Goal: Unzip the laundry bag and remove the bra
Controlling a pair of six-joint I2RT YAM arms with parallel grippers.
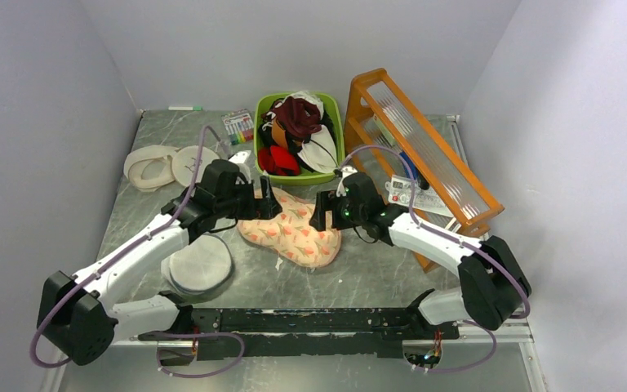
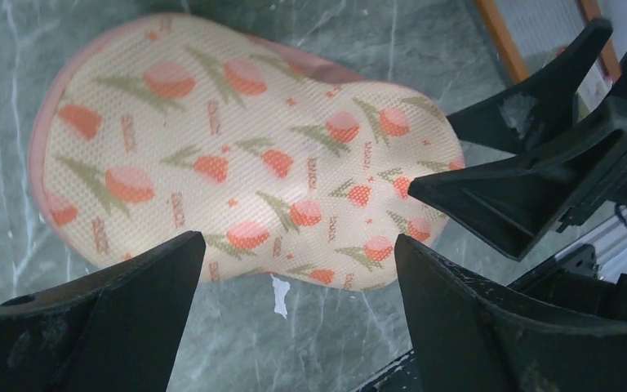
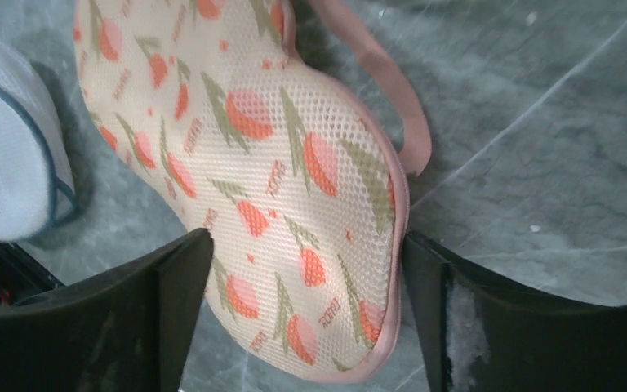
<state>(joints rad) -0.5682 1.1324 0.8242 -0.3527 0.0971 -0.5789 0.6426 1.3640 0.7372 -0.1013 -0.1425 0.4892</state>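
The laundry bag [image 1: 294,233], cream-peach with a red flower print and a pink zip edge [image 3: 397,204], lies flat in the middle of the table and looks zipped shut. My left gripper [image 1: 271,204] hovers open over its left end; in the left wrist view the bag [image 2: 237,139] fills the frame beyond the wide-apart left gripper [image 2: 298,245]. My right gripper [image 1: 320,214] is open at the right end, and in its wrist view the right gripper [image 3: 306,245] stands with one jaw on each side of the bag's [image 3: 277,163] tip. A pink strap [image 3: 392,82] trails from the bag. The bra is hidden.
A green basket [image 1: 259,131] of dark red and white garments stands behind the bag. An orange wooden rack [image 1: 424,147] lies at the back right. A round white mesh disc [image 1: 200,263] sits front left, white rings [image 1: 151,167] and a marker pack [image 1: 238,125] at back left.
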